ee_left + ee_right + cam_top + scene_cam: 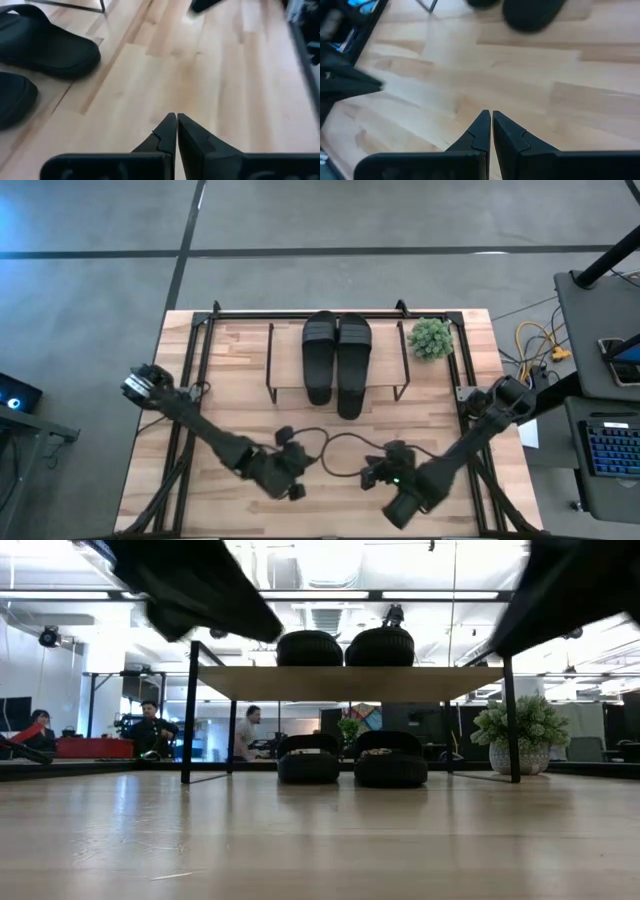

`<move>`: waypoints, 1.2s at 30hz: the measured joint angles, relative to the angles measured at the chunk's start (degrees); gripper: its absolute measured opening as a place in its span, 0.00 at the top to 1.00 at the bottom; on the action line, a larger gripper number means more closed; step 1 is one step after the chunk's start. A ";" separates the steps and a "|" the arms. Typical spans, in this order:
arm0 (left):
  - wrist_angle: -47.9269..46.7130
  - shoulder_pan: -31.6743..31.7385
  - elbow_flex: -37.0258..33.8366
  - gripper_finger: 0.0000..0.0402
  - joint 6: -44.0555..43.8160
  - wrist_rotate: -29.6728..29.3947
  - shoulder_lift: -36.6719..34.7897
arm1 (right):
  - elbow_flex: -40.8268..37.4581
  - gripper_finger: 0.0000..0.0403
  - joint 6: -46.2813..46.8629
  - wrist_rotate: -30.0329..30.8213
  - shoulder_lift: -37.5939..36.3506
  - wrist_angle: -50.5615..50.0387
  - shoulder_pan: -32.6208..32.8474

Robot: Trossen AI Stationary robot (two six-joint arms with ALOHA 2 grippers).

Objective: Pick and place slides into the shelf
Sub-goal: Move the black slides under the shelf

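Note:
The shelf (285,360) stands at the table's far middle; its top board also shows in the low view (350,683). Two black slides (319,345) (354,350) lie side by side on the top board. Two more slides (308,760) (391,762) rest on their soles on the table under the board. My left gripper (172,117) is shut and empty above bare wood near the table's front, left of middle (290,472). My right gripper (487,114) is shut and empty near the front, right of middle (378,475). The left wrist view shows the heel ends of two slides (50,45) (15,100).
A small potted plant (431,338) stands right of the shelf. Black frame rails (190,370) run along the table's left, right and far sides. Bare wood (330,445) lies between the shelf and the grippers. People (150,730) sit in the room behind.

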 joint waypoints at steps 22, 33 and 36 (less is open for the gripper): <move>-14.01 -9.76 -0.57 1.00 -14.76 -9.84 -5.35 | -15.25 0.97 -31.46 -11.29 -0.02 30.35 -19.09; -14.55 -9.76 -1.25 1.00 -14.76 -9.83 -5.34 | -17.45 0.97 -34.66 -11.28 -0.02 30.60 -24.43; -15.19 -9.76 -1.25 1.00 -14.74 -9.83 -5.34 | -17.45 0.97 -36.97 -11.24 -0.02 30.44 -25.97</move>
